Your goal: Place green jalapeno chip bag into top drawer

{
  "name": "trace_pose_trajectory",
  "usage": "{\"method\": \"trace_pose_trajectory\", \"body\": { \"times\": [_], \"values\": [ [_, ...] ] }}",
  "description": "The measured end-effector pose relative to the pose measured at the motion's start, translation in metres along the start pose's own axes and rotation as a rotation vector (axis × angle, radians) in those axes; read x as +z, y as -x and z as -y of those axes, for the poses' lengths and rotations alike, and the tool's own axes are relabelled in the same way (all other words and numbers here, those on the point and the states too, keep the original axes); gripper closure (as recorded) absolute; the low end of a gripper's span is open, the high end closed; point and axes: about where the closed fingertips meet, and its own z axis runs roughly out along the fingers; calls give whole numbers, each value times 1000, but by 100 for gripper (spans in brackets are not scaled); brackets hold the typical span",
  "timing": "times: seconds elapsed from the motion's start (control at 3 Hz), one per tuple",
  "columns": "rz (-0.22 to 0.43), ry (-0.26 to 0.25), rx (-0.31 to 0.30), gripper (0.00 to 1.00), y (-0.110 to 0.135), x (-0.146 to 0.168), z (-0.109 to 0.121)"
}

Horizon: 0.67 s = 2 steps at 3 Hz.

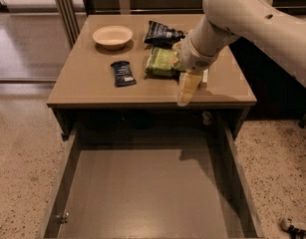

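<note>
Carefully, from the bench's (92, 86) near edge, my pincer (186, 89), fully open, should shift far-left onto the green bag (161, 62).

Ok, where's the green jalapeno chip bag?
The green jalapeno chip bag lies on the table, right of centre, in front of the dark navy chip bag, the gripper just to its right.

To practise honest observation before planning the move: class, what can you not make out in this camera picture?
- Green jalapeno chip bag: its right side is hidden behind the arm, camera view.
- Top drawer: its front end is cut off by the picture's bottom edge.
- Pincer, over the table's front edge: the drawer's back wall below it lies in shadow.
- Small dark packet: print too small to read.
</note>
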Motion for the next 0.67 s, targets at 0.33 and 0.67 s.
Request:
{"method": "trace_pose_trajectory", "body": {
  "times": [0.33, 0.67],
  "values": [
    [-20, 8, -8, 0, -4, -2, 13],
    [-44, 30, -19, 0, -10, -1, 35]
  ]
}}
